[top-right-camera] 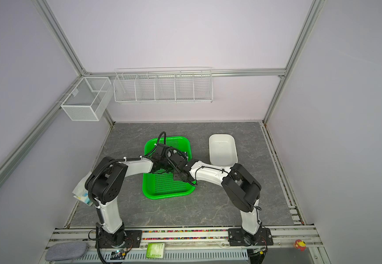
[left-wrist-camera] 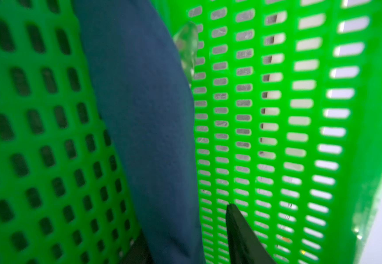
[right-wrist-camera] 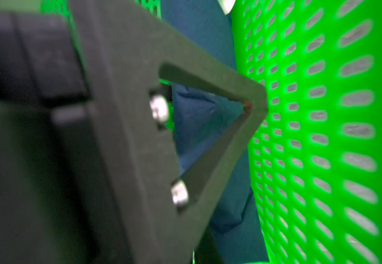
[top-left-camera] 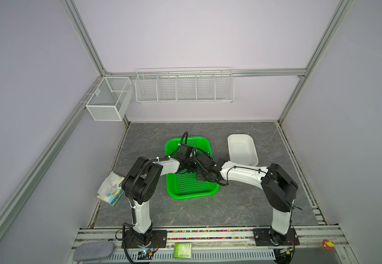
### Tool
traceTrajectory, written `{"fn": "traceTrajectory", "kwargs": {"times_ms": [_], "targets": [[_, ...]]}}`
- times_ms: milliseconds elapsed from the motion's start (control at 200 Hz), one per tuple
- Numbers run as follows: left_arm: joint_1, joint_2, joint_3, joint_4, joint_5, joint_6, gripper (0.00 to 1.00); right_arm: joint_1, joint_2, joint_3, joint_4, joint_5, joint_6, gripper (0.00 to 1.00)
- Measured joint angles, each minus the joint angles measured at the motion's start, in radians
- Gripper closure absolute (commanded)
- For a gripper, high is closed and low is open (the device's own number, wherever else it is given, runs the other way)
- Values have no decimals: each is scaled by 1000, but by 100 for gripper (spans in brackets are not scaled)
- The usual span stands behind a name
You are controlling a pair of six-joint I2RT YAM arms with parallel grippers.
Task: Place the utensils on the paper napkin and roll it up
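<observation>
the left gripper (left-wrist-camera: 185, 228) stood part open, its dark fingertips either side of the paper napkin (left-wrist-camera: 144, 114). at least one of them was clear of the paper, so it straddled the roll without pinching it. the right gripper (right-wrist-camera: 255, 107) was closed and hard up beside the same roll; whether it had a fold of paper nipped could not be told.

the napkin was a narrow blue roll lying on the floor of the green tray (top-left-camera: 186, 184) at the middle of the table, hidden under both wrists in both top views. a rounded shiny end of the utensils (left-wrist-camera: 185, 45) showed at the roll's edge, farther along from the left fingers.

the roll's long axis ran through the gap between those fingers, so the left jaws would close across its width. both grippers were right at it, the left arm reaching in from the left and the right arm from the right.

the rolling looked nearly done, and a loose wrap might spring open on release. the white dish (top-left-camera: 242, 148) sat right and far of the tray.
</observation>
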Motion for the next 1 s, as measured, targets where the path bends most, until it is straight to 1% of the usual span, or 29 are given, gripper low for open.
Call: {"fn": "traceTrajectory", "kwargs": {"times_ms": [120,325,565,605,690,855,1000], "targets": [[1,-10,0,-8,-4,5,47,0,5,0,6,-10,1,93],[28,-19,0,-24,-14,7,43,-6,5,-12,23,-28,5,93],[40,-35,0,-54,-28,8,43,-11,6,-16,37,-47,11,93],[40,-41,0,-68,-34,8,45,-11,6,-16,38,-48,11,93],[40,-51,0,-97,-50,10,52,-12,6,-16,38,-54,12,94],[41,-55,-3,-133,-71,17,73,-13,6,-24,55,-66,11,90],[41,-53,-6,-138,-72,19,79,-16,-8,-38,79,-89,5,83]]}}
